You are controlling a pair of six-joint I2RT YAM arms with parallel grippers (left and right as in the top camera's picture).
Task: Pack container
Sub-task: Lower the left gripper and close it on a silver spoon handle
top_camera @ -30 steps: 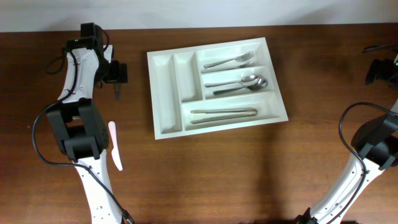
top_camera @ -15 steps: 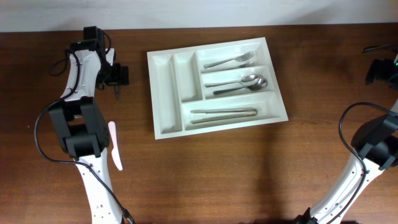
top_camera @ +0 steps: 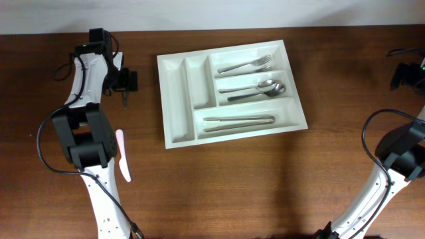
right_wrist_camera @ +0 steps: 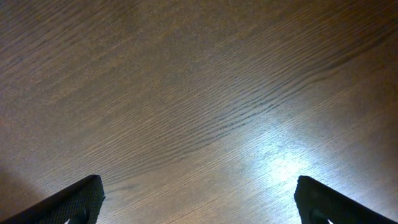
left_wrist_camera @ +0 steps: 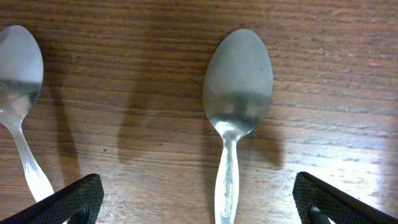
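The container (top_camera: 174, 99), a large white tray, lies at the table's middle. Its three long compartments hold forks (top_camera: 246, 65), spoons (top_camera: 255, 89) and knives (top_camera: 239, 120). Its two narrow upright compartments are empty. My left gripper (top_camera: 125, 93) is left of the tray. In the left wrist view it (left_wrist_camera: 199, 210) is open just above the table, with a metal spoon (left_wrist_camera: 236, 87) lying between its fingertips, untouched. A second spoon (left_wrist_camera: 17, 68) lies at the left edge. My right gripper (top_camera: 402, 75) is at the far right, open (right_wrist_camera: 199, 205) over bare wood.
A pink-handled utensil (top_camera: 123, 155) lies on the table beside the left arm's base. The back table edge runs just behind the tray and both grippers.
The left arm has shifted very slightly. The tray, its cutlery and the right arm have not moved.
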